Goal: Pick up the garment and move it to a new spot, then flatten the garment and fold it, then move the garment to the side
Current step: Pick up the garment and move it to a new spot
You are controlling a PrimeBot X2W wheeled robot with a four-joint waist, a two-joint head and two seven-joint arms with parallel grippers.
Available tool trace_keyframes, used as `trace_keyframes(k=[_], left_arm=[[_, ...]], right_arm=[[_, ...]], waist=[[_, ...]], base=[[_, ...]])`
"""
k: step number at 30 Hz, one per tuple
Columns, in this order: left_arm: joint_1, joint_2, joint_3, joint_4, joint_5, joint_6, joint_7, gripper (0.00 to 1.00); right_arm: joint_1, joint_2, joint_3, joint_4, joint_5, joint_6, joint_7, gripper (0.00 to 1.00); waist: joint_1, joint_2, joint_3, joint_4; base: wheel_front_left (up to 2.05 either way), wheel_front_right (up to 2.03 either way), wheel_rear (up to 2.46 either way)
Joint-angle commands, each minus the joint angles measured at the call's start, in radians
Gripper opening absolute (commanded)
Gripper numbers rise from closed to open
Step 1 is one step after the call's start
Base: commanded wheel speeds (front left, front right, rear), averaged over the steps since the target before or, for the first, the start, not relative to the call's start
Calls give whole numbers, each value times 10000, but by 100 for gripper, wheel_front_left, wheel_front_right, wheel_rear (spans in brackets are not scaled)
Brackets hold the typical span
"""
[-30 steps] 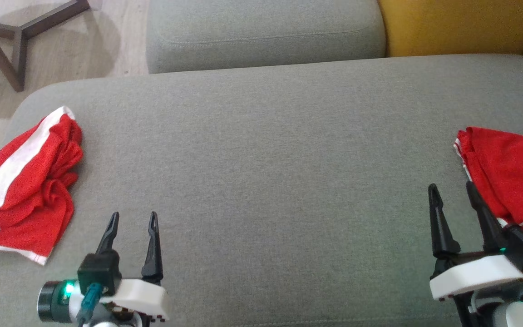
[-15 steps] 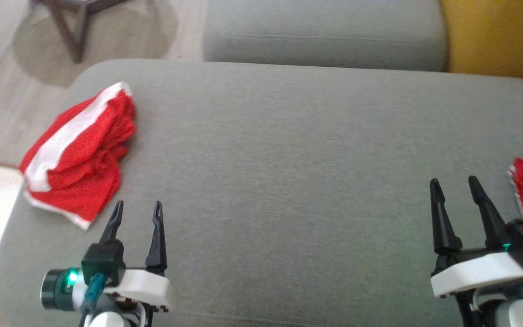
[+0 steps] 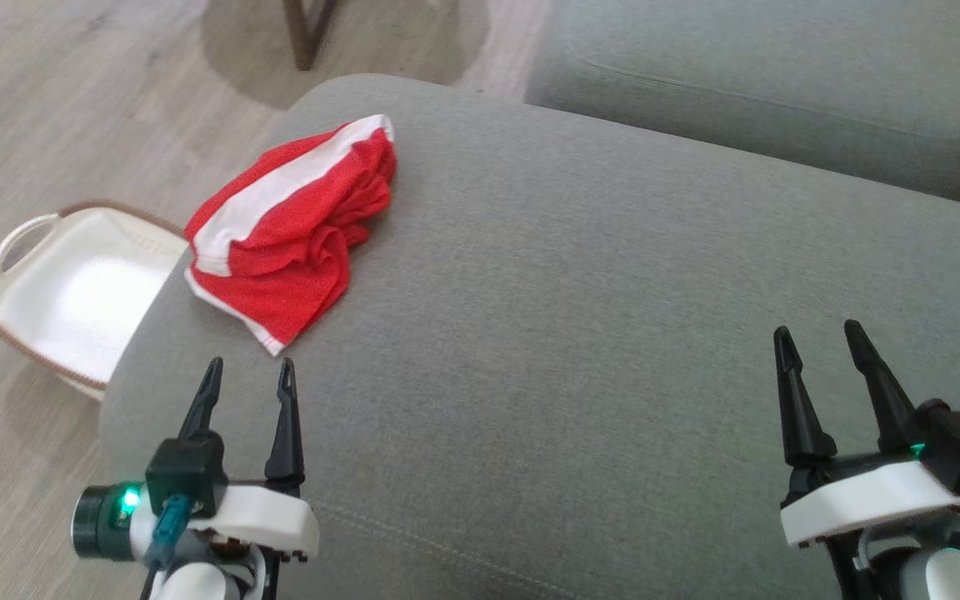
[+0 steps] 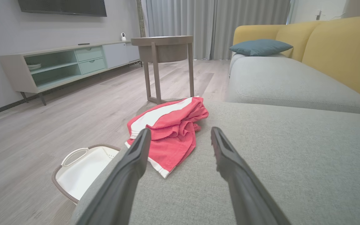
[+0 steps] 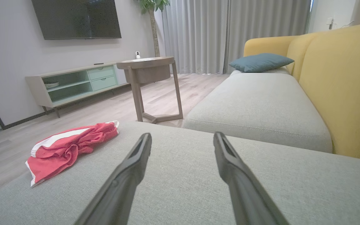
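While the left gripper (image 3: 249, 364) and right gripper (image 3: 815, 330) stood wide open and empty, the garment (image 3: 292, 237) lay crumpled at the cushion's (image 3: 572, 333) left corner, just ahead of the left gripper and beside the edge above a basket (image 3: 80, 292) — a shallow pinch on one loose layer could drag it overboard.

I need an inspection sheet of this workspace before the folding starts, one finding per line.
Surface: grey fabric sofa cushion, smooth.
Job's things: crumpled red garment with white stripe, at the cushion's far left edge.
Clutter: white plastic basket on the wooden floor, left of the cushion.
Tools: left tool and right tool open, holding nothing.
Cables: short teal cable at the left wrist.
Surroundings: brown wooden side table, yellow sofa back.
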Motion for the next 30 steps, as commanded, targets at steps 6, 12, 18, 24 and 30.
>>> trace_keyframes(k=[6,12,18,24,30], left_arm=[[-530,121,415,-353,-77,53,-176,100],[-661,25,488,-459,-84,104,-195,100],[-1316,-267,608,-425,-114,11,-203,100],[-2570,-690,855,394,-266,-228,-205,100],[-4260,-940,1282,2796,-834,-832,-205,100]], right_arm=[[-217,-49,227,-359,27,65,20,100],[-367,-49,257,-448,-32,65,126,100],[-777,-122,300,-849,-220,65,414,100],[-1352,-611,274,-1415,-232,65,774,100],[-1791,-1101,162,-1773,-143,65,1010,100]], waist=[[0,-1,27,476],[0,-1,362,466],[0,-1,1349,132],[0,-1,2799,-337],[0,-1,3919,-598]], base=[[0,0,0],[0,0,0],[0,0,0],[0,0,0],[0,0,0]])
